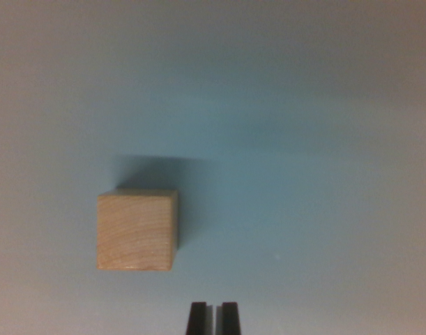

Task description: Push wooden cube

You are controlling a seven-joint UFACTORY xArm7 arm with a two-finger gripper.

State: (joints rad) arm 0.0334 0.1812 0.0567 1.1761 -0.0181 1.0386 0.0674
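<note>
Wrist view. Wooden cube [137, 230]: rests on plain blue-grey surface [303, 174], left of centre; faces square to the view, no long axis, grain running roughly horizontally. Gripper [213, 317]: bottom edge, dark fingertips nearly together, holding nothing, apart from cube, to its lower right.

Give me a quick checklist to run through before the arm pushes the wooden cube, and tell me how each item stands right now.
1. Wooden cube in view, whole and unobstructed: ok.
2. Gripper fingers close together, only a thin slit between them, good for pushing: ok.
3. Gripper touching the cube: not ok, there is a gap, and the cube sits toward the wrist view's left of the fingertips.
4. Gripper lined up behind the cube: not ok, it is offset to the wrist view's right.
5. Surface around the cube free of other things: ok in this view.
6. Fingertip height above the surface: cannot tell.
</note>
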